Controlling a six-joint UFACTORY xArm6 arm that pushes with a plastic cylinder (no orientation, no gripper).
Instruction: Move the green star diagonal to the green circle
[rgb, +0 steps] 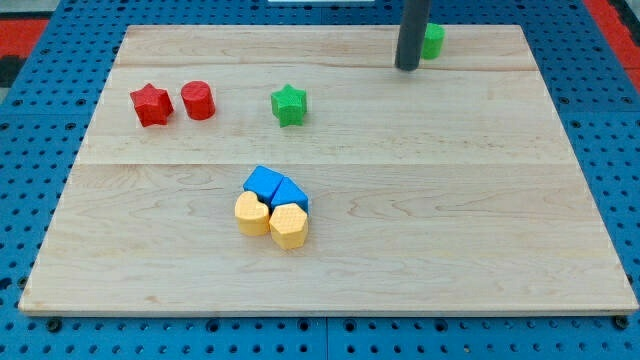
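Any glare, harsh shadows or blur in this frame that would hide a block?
Camera view: light is even and soft, no glare on the wooden board; blocks cast only faint shadows. The green star and the red blocks are sharp. The one obstruction is the rod, which covers part of the green circle; my tip sits at that block's left edge. Slight perspective narrowing toward the view's top.

Green star lies flat on wood board, upper middle. Green circle sits near view's top, well apart to star's right, partly hidden behind dark rod.
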